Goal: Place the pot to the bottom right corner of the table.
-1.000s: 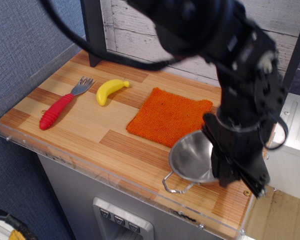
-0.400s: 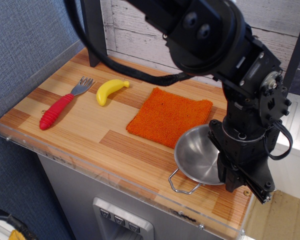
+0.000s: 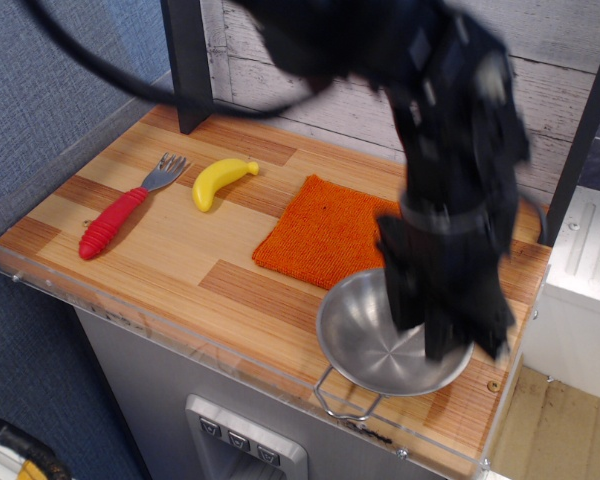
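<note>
Stainless steel catches the light near the front right corner of the tabletop (image 3: 130, 235), where the pot (image 3: 380, 338) sits close to the clear front rim, one wire loop handle reaching past that rim. Its far edge overlaps the near corner of the orange cloth (image 3: 325, 232). The hand (image 3: 442, 335) reaches down into the pot's right side and is blurred; it seems to have let go of the pot's wall. The pot seems to rest on the wood.

By these signs the task looks nearly finished: the pot is already in the corner region. What seems left is withdrawing the hand. The red-handled fork (image 3: 125, 215) and the yellow banana (image 3: 220, 180) lie well apart, towards the back left.
</note>
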### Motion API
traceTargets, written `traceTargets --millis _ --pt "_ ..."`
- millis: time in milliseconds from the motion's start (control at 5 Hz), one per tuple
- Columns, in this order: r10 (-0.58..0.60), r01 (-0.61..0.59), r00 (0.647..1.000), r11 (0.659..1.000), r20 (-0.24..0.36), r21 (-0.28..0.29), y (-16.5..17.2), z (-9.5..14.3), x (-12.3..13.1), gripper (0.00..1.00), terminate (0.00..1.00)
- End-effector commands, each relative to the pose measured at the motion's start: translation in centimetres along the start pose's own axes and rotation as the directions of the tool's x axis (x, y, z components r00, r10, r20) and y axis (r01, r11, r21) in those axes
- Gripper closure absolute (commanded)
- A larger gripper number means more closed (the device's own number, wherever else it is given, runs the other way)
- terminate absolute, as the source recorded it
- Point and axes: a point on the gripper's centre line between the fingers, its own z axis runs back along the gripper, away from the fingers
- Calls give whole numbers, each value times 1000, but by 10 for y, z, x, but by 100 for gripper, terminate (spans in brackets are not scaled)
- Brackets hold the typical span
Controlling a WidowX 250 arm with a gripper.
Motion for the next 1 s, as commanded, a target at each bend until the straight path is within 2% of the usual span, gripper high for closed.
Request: traceTargets --millis 0,200,400,600,800 --pt "93 -95 978 995 185 3 54 107 4 0 0" --pt "175 -199 952 977 251 77 95 162 -2 0 0" --pt "179 -229 948 957 262 176 146 190 1 0 0" --pt "158 -189 967 970 201 149 173 176 15 0 0" --pt "152 -160 982 984 110 72 176 147 21 0 0"
